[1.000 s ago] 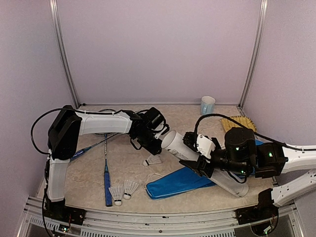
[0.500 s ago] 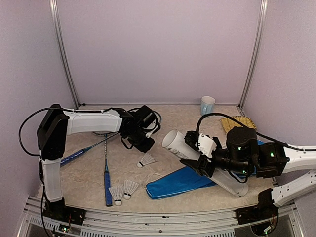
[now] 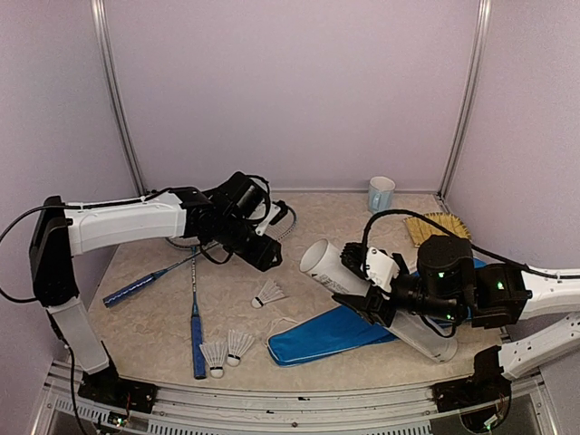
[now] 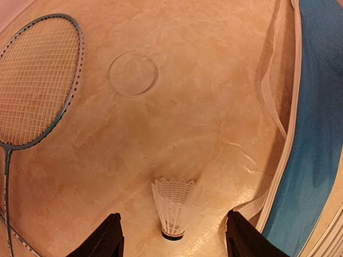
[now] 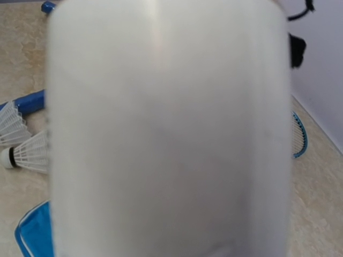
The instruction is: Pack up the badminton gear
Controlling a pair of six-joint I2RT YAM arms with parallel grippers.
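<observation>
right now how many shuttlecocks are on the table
3 shuttlecocks: one mid-table beside the cover, two together near the front by a racket handle; more may be inside the tube.

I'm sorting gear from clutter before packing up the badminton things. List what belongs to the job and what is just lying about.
Belongs:
two thin rackets with blue handles
three white plastic shuttlecocks
long white tube
blue racket-shaped cover

Lying about:
pale blue mug
straw-coloured brush
</observation>
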